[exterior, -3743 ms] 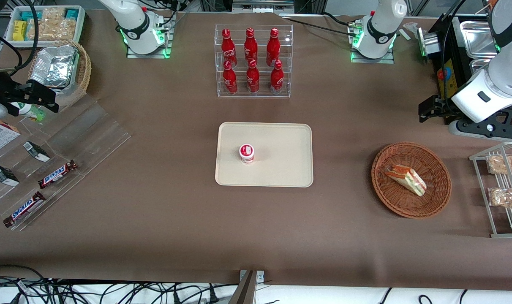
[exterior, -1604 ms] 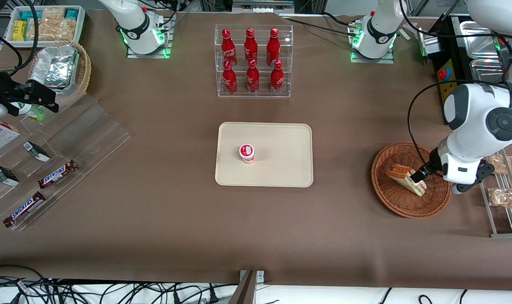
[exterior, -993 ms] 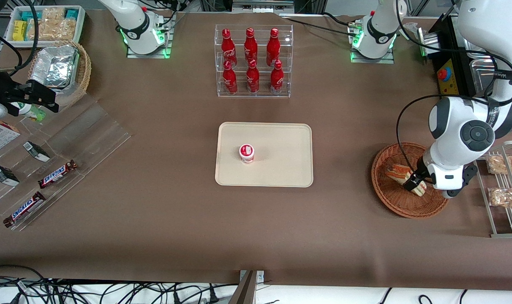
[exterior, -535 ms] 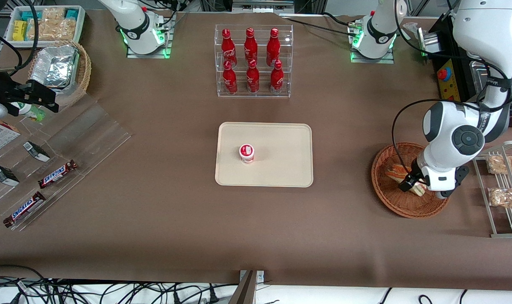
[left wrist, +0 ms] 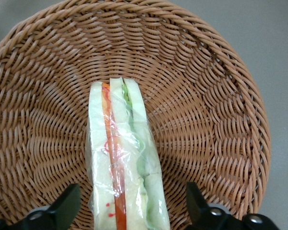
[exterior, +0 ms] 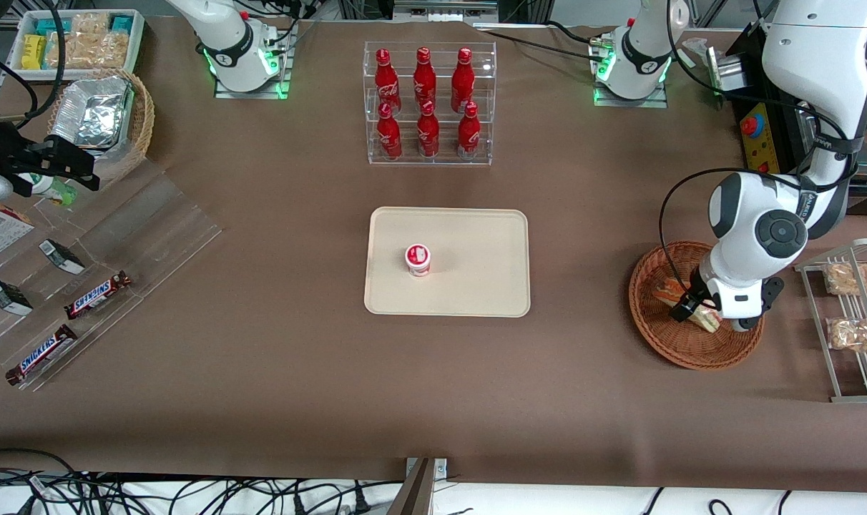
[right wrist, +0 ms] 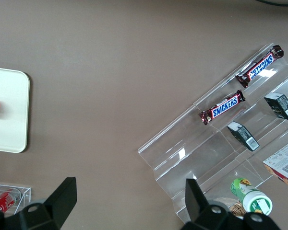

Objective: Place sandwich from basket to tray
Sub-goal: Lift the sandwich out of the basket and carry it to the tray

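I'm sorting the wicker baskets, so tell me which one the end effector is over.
The shallow reddish-brown basket holding the sandwich; the open end effector straddles that sandwich. The deeper tan basket with foil sits toward the parked arm's end.

6 red bottles [exterior: 425, 102] in a clear rack [exterior: 429, 157] — 2 Snickers bars [exterior: 97, 295].

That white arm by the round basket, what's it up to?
It is reaching for the sandwich lying in the basket. Its pincer is open, one finger on each side of the wrapped wedge, not yet squeezing it. The sandwich is meant for the tray mid-table, which for now holds only a small red-and-white cup.
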